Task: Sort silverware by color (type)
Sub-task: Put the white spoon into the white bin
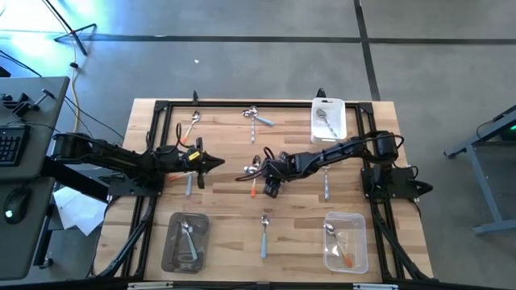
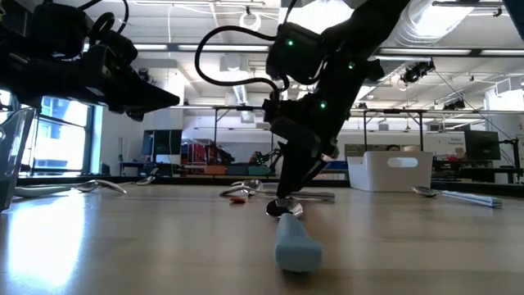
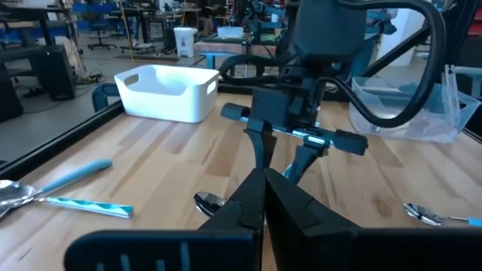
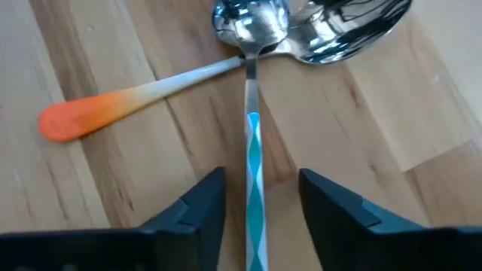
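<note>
Right end effector [image 4: 256, 203] found lowered over counter [image 1: 226, 217] centre, fingers spread and unclenched, straddling teal-striped spoon handle [image 4: 254, 162]; nothing grasped yet. Orange-handled spoon [image 4: 113, 102] noted just beside, bowls touching ahead of fingers. Left end effector [image 1: 211, 163] clenched, empty, hovering apart. Sorting judged partly done: spoons seen in white tub [image 1: 329, 121], grey tub [image 1: 185, 242] and clear tub [image 1: 347, 242]; several others loose on counter.

A pale wooden table [image 1: 226, 201] is seen framed by black rails. At its far edge a white tub [image 1: 329, 119] is set. A grey tub and a clear tub are placed along the near edge, one [image 1: 185, 242] on the left, one [image 1: 347, 240] on the right. Off the table's left side, a keyboard [image 1: 10, 145] and mouse [image 1: 14, 203] are laid on a desk.
</note>
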